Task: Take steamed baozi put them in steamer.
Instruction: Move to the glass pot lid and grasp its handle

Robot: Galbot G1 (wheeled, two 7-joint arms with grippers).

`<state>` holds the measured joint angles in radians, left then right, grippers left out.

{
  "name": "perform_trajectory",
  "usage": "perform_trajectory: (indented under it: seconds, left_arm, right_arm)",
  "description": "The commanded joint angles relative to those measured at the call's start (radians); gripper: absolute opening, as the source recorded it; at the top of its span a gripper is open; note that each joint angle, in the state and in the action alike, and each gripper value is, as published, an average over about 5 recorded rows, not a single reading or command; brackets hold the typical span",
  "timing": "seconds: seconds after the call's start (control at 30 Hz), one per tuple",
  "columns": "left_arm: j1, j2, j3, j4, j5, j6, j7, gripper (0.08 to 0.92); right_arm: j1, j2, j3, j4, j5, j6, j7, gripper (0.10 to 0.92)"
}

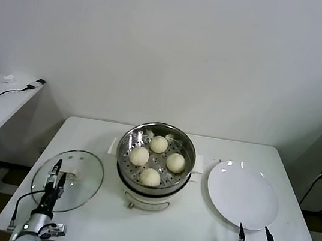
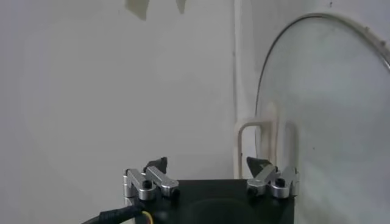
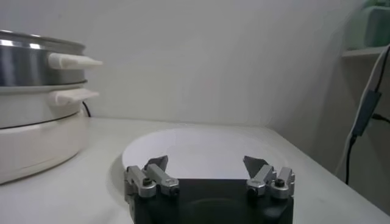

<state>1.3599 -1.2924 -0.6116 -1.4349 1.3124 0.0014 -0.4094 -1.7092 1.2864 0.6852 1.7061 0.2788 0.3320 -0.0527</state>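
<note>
Head view: four steamed baozi [image 1: 156, 160], one steamer [image 1: 184, 174]

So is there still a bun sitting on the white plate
No, the white plate is bare; all four buns sit in the steamer.

Evenly, softly lit from overhead; no harsh glare. Faint shadows around the steamer [image 1: 155, 159] base on the white table [image 1: 192, 234]. Mild sheen on the steamer's steel rim. Soft focus beyond it toward the wall in the wrist views.
</note>
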Motion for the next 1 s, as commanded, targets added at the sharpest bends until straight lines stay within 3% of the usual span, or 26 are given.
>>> perform_trajectory:
  seconds: [0.03,0.23,0.83,1.0]
  left_arm:
    - [-0.068,0.0,0.009,0.078,0.002,0.011,0.004,0.823]
    - [-0.074,0.002,0.006,0.12,0.006,0.006,-0.003,0.774]
    - [-0.09,-0.002,-0.004,0.158,-0.002,-0.003,-0.038,0.238]
    - [-0.082,-0.008,-0.017,0.127,-0.021,-0.025,-0.038,0.144]
  right_arm:
    - [-0.005,0.006,0.0,-0.001,-0.005,0.001,-0.002,0.823]
    - [0.0,0.012,-0.006,-0.006,-0.008,-0.001,-0.002,0.823]
    - [0.005,0.007,-0.005,-0.016,-0.001,0.0,-0.008,0.823]
    - [0.01,0.005,-0.004,-0.019,0.002,0.001,-0.009,0.823]
